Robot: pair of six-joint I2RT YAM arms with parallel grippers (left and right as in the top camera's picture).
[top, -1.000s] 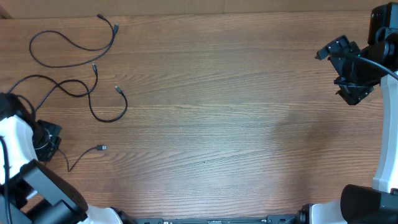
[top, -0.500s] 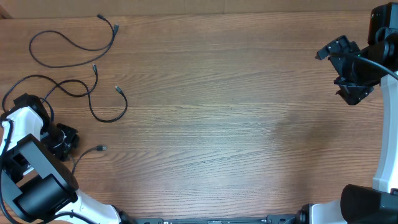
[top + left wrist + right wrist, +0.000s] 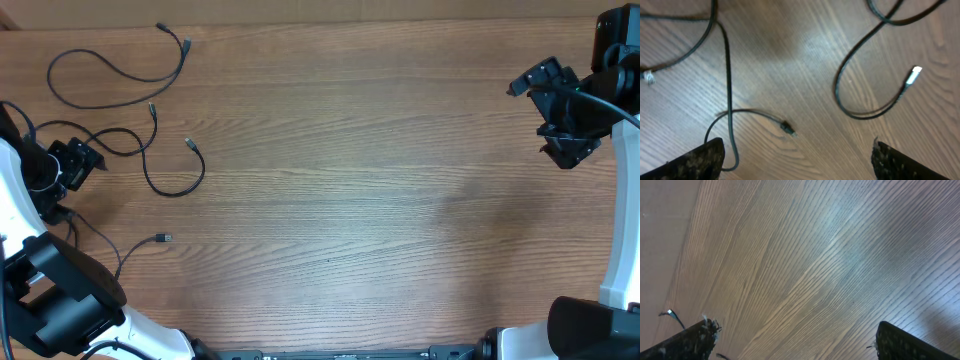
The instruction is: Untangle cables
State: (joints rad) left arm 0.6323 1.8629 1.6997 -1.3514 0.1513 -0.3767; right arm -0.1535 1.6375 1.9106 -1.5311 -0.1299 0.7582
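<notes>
Along the left side of the brown wooden table (image 3: pixel 350 200) lie three thin black plug-ended cables (image 3: pixel 175 192), loosely looped. The left gripper (image 3: pixel 78 158) hangs just above them, jaws wide apart and empty. The right gripper (image 3: pixel 562 112), also spread wide and empty, is well apart from them at the right edge.

Your overhead view is bright, evenly lit and sharp; the table (image 3: pixel 350 180) shows barely any shadow. Your left wrist view is soft, the cables (image 3: pixel 728 75) slightly blurred, with pale glare at upper centre. Your right wrist view carries a bluish sheen across the grain.
</notes>
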